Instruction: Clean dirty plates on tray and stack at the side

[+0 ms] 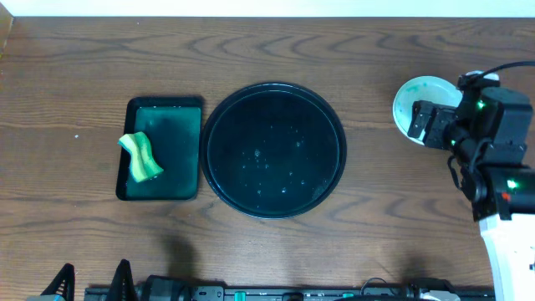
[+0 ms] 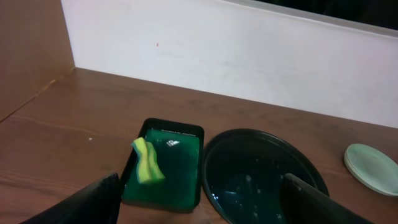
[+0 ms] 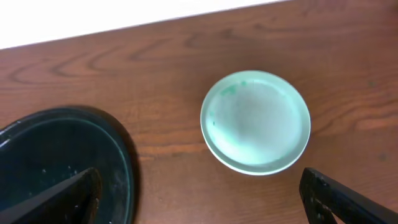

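Observation:
The black round tray [image 1: 273, 150] lies mid-table with only water droplets on it. It also shows in the left wrist view as tray [image 2: 261, 134] and in the right wrist view as tray [image 3: 62, 155]. The pale-aqua plates [image 3: 255, 121] sit stacked on the wood to its right, the top one carrying a faint green smear near its rim. The same plates [image 1: 414, 96] are partly covered by my right arm from overhead, and the plates [image 2: 372, 168] are small at the right edge. My right gripper [image 3: 199, 180] hangs open high above the stack, holding nothing. My left gripper [image 2: 201, 186] is open and empty, high above the table's near edge.
A dark green rectangular tray [image 1: 163, 149] holding green liquid lies left of the black tray, with a yellow-green sponge [image 1: 140, 156] on its left side. A white wall [image 2: 249, 56] runs along the table's far edge.

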### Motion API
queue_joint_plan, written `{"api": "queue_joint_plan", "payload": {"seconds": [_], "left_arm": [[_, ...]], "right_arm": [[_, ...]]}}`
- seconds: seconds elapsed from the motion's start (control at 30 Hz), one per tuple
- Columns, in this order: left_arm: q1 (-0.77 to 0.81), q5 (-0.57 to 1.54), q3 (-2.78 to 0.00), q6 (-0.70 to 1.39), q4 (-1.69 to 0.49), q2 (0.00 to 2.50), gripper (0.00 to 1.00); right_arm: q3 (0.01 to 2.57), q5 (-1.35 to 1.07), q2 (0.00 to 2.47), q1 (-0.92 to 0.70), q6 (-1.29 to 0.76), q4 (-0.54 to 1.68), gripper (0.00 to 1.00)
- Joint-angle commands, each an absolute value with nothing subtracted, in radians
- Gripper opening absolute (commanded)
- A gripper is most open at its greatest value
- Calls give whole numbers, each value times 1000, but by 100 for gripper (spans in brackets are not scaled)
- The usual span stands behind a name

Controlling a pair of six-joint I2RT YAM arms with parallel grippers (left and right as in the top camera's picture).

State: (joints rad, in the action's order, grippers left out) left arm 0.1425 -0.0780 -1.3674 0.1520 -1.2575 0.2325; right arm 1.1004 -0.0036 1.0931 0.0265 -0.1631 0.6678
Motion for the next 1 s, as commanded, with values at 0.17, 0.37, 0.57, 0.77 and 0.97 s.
{"api": "queue_joint_plan", "payload": {"seconds": [0.17, 0.37, 0.57, 0.77, 0.97], "left_arm": [[147, -83, -1362, 135, -1356, 234, 81], [147, -83, -1362, 135, -1463, 234, 81], [147, -83, -1362, 135, -1465, 234, 81], [147, -83, -1362, 135, -1465, 234, 81], [147, -83, -1362, 135, -1465, 234, 81]], "right_arm": [[1105, -12, 1078, 19, -140, 662, 99], [1105, -13, 1078, 19, -140, 648, 99], [1105, -13, 1078, 19, -140, 646, 99], [1105, -13, 1078, 19, -141, 640, 99], [1105, -13, 1078, 19, -141, 636, 99]]}}
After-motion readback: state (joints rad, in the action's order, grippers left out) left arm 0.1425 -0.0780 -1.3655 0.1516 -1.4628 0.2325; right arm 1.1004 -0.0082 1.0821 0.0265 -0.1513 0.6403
